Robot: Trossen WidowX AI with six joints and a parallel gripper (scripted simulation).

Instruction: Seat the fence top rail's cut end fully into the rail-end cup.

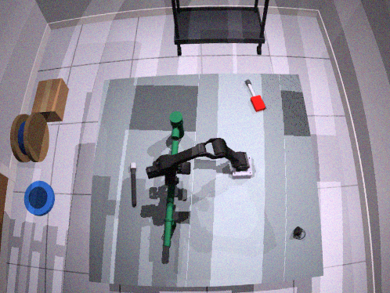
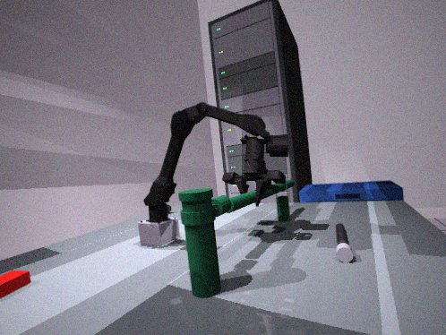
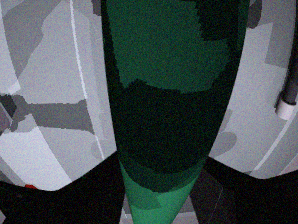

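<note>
The big green post (image 2: 203, 264) (image 1: 176, 117) stands upright. Its brace band (image 2: 192, 218) sits high, just below the post cap (image 2: 195, 195). The rail-end cup (image 2: 221, 205) (image 1: 175, 134) hangs on the band and faces the rail. The green rail (image 2: 244, 200) (image 1: 169, 209) (image 3: 160, 120) runs in line with the cup, its near end at the cup's mouth; how deep it sits I cannot tell. Its far part passes over the small post (image 2: 283, 208) at the loop cap, which is hard to make out. My gripper (image 2: 252, 196) (image 3: 154, 152) is shut on the rail around mid-length; the arm mostly hides the fingers from above.
A dark rod with a white end (image 1: 133, 186) (image 2: 342, 242) lies beside the rail. A red block with a handle (image 1: 258, 103) (image 2: 13, 283) lies near the back edge. A small dark ring-like part (image 1: 299, 233) lies at the front right. The arm's base (image 1: 242, 172) (image 2: 157, 233) stands right of the rail.
</note>
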